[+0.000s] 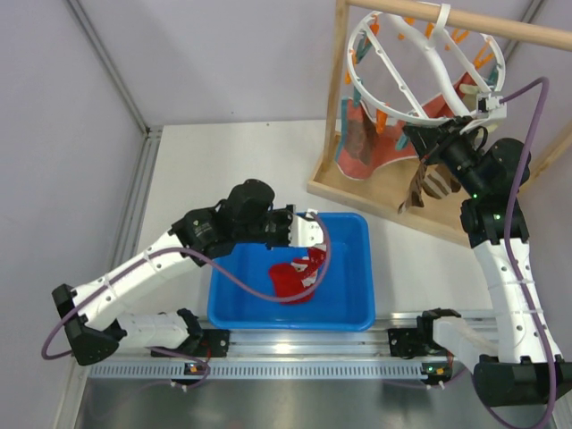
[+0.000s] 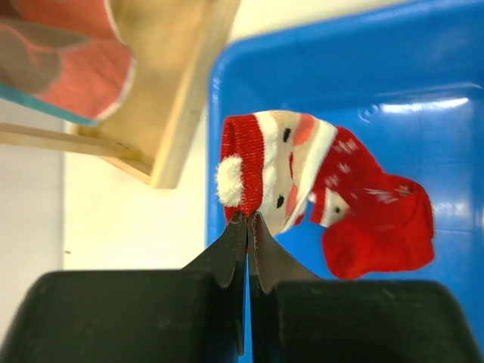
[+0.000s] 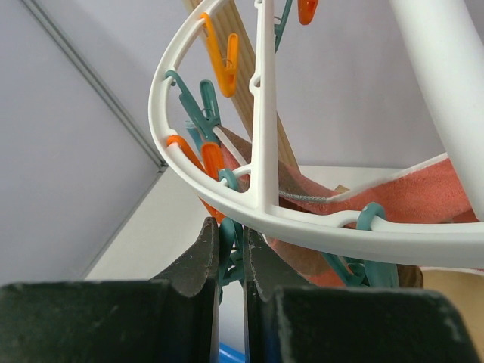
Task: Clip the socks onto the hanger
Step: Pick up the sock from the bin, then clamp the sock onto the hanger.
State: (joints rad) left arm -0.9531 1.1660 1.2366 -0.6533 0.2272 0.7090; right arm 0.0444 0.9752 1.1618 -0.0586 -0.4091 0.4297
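The red Santa sock (image 2: 302, 189) hangs above the blue bin (image 1: 357, 231), gripped at the edge of its cuff by the left arm's fingers (image 2: 234, 246), which are closed tight on the fabric with almost no gap between them. The foot of the sock droops free over the bin, and no clothespin has been reached with it yet.

A dark brown striped sock (image 1: 427, 183) is seen dangling under the near rim of the hanger (image 3: 302, 227), just beside the right arm. Whether it is already clipped cannot be told from these views. At the same rim a teal clothespin (image 3: 228, 259) is pinched between the right arm's fingers (image 3: 204, 253), which are nearly shut around it. This is judged to be either the opening of that pin or the finishing of a clip.

Salmon-pink socks (image 1: 357, 143) are draped from the ring's far side, and many orange and teal pins along the rim are seen unused. The hanger is hooked over the top bar of the wooden frame (image 1: 375, 201), which stands on the tabletop (image 1: 232, 152) behind the bin.

The task is judged to be partly done at best: the Santa sock has been lifted but has to be carried across to the ring and pinned, and the brown sock's clip needs confirming.
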